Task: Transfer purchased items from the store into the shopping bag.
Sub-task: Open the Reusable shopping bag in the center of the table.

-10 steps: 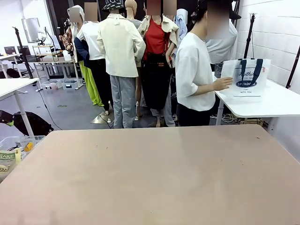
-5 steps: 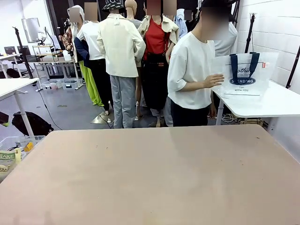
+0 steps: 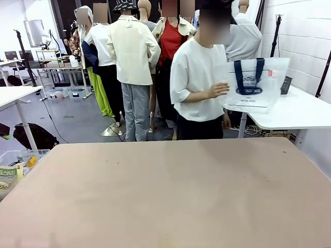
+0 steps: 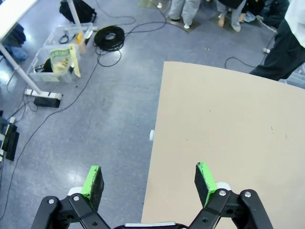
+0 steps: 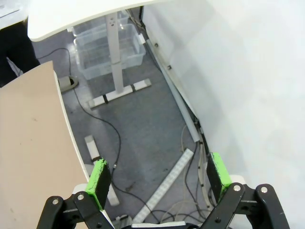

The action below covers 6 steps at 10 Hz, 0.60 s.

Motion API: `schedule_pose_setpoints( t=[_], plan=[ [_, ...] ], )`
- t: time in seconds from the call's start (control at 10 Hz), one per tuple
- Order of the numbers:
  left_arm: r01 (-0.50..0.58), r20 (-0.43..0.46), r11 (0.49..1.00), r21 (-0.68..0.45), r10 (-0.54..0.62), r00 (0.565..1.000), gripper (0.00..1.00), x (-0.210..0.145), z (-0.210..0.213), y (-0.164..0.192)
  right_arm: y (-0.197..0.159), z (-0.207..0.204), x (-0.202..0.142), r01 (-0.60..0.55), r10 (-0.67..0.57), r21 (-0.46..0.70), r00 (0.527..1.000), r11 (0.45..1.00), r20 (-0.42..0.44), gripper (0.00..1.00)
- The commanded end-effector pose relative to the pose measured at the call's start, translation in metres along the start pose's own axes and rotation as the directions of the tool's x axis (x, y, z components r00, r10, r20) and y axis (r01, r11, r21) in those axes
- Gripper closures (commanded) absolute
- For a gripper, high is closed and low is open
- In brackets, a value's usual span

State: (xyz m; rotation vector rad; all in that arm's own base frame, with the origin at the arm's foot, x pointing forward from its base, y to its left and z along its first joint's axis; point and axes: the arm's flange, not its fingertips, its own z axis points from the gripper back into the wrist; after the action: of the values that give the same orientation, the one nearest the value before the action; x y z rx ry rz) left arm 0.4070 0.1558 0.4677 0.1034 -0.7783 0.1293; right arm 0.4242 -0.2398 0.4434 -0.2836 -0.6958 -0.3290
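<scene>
Beyond the worktop (image 3: 165, 191), a person's hand (image 3: 218, 90) holds the shopping bag (image 3: 254, 82) upright in the air beside a white table (image 3: 300, 111), while the left gripper (image 4: 148, 179) and the right gripper (image 5: 159, 174) both hang spread wide, gripping nothing.

The table (image 3: 165, 196) top is matt and smooth, like pinkish laminate (faint scuffs here and there). The bag (image 3: 253, 85) is translucent whitish plastic, slightly glossy; its navy straps (image 3: 238, 70) look like woven cloth. The floor (image 4: 109, 124) is smooth grey with a dull sheen.
</scene>
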Motion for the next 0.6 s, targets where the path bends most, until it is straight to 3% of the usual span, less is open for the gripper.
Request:
schedule_pose_setpoints(
  t=[0.0,0.5],
  plan=[
    [0.005,-0.003,1.0,0.005,-0.005,1.0,0.0,0.0,0.002,0.0019,0.0011,0.0004,-0.0013,-0.018,0.018,-0.007,1.0,1.0,-0.014,0.0],
    [0.005,-0.003,1.0,0.005,-0.005,1.0,0.0,0.0,0.002,0.0019,0.0011,0.0004,-0.0013,-0.018,0.018,-0.007,1.0,1.0,-0.014,0.0]
  ],
)
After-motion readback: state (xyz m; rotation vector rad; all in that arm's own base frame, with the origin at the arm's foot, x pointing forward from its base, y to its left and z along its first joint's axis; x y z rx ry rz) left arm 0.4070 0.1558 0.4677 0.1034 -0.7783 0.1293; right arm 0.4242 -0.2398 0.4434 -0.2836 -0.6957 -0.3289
